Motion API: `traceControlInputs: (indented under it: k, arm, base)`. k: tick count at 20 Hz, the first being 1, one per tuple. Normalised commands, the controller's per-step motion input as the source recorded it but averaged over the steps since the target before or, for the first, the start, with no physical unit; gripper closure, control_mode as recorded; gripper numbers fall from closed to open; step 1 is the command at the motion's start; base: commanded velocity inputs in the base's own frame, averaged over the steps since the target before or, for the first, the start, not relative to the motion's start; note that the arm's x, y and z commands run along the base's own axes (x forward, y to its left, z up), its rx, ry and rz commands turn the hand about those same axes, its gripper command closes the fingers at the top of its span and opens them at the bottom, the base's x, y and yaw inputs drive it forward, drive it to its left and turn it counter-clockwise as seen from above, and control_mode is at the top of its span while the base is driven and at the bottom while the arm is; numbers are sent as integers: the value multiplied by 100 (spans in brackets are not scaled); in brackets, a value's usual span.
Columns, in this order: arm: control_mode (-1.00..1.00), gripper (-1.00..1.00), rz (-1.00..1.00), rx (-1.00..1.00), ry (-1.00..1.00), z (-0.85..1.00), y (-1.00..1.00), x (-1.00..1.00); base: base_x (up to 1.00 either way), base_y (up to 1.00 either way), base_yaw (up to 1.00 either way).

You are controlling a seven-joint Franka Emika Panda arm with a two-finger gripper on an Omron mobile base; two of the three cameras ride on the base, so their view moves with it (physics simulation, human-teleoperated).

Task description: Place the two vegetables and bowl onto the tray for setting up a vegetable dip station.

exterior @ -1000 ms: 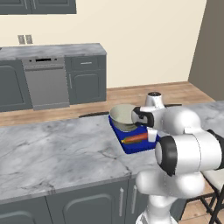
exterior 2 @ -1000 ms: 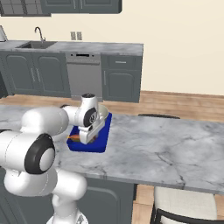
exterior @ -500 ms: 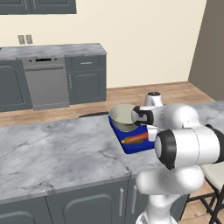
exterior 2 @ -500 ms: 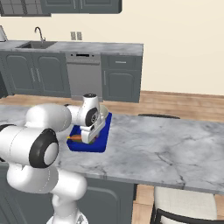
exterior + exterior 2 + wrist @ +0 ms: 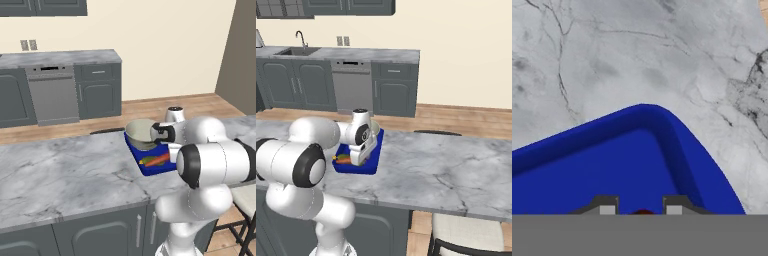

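The deep-blue tray (image 5: 149, 167) lies on the marble island counter. The silvery bowl (image 5: 140, 134) sits on its far half, and the orange carrot (image 5: 158, 160) and dark green cucumber (image 5: 145, 161) lie side by side on its near half. My gripper (image 5: 156, 132) is at the carrot's right end. In the hand view my gripper (image 5: 640, 208) holds the carrot between its fingertips (image 5: 607, 206) over the tray (image 5: 612, 170) floor. From the right, the tray (image 5: 367, 168) and carrot (image 5: 342, 161) show beside my hand, and a sliver of the bowl (image 5: 376, 133) peeks out behind it.
The marble counter (image 5: 65, 175) stretches wide to the tray's left, with its front edge close to the tray. A stool (image 5: 466, 237) stands at the near right of the island. Back cabinets, a dishwasher (image 5: 52, 95) and a sink (image 5: 298, 50) line the far wall.
The bowl stays in place on the tray. The arm has barely shifted; the carrot has moved slightly with it, while cucumber and tray stay put.
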Motion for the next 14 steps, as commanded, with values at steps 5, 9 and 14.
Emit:
traceControlInputs:
  k: [5, 9, 14]
  arm:
    - [-100, 100, 0, -3, 4, -8, -10, 0]
    - [-100, 100, -1, -3, 3, -5, -18, 0]
    - [-100, 100, -2, -1, 1, 0, -10, 0]
  base:
    - [0, 0, 0]
    - [0, 0, 0]
    - [0, 0, 0]
